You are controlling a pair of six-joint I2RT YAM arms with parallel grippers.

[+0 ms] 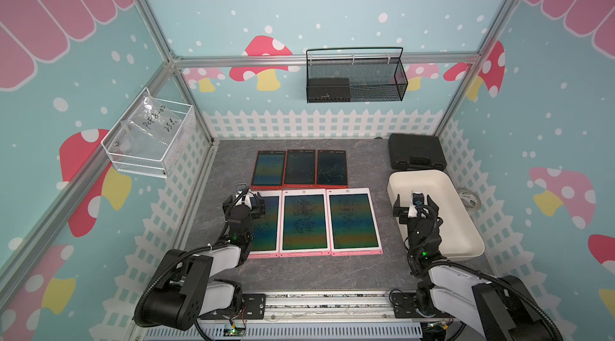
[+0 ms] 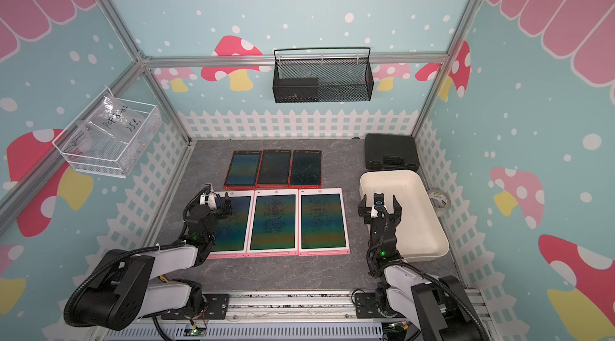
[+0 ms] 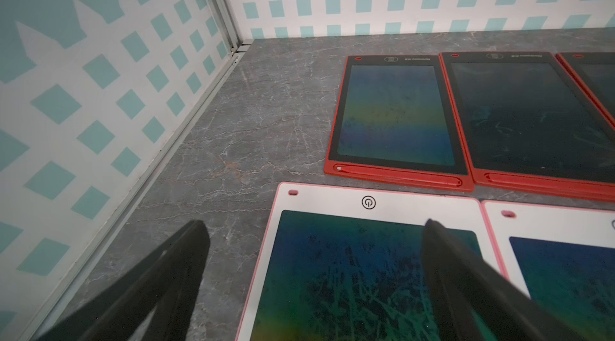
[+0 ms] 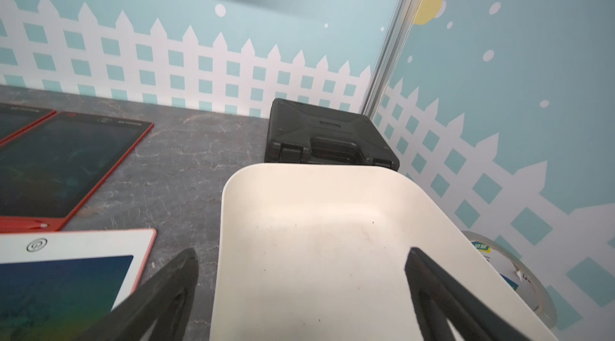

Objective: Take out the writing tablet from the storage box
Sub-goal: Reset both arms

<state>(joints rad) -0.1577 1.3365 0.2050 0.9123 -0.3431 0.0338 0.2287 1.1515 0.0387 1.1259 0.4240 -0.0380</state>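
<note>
Left claw, spread wide, over writing tablet

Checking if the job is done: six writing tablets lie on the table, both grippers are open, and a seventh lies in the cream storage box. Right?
No: the storage box is empty, as the right wrist view shows. Six writing tablets do lie on the table, and the left gripper and right gripper are open.
</note>
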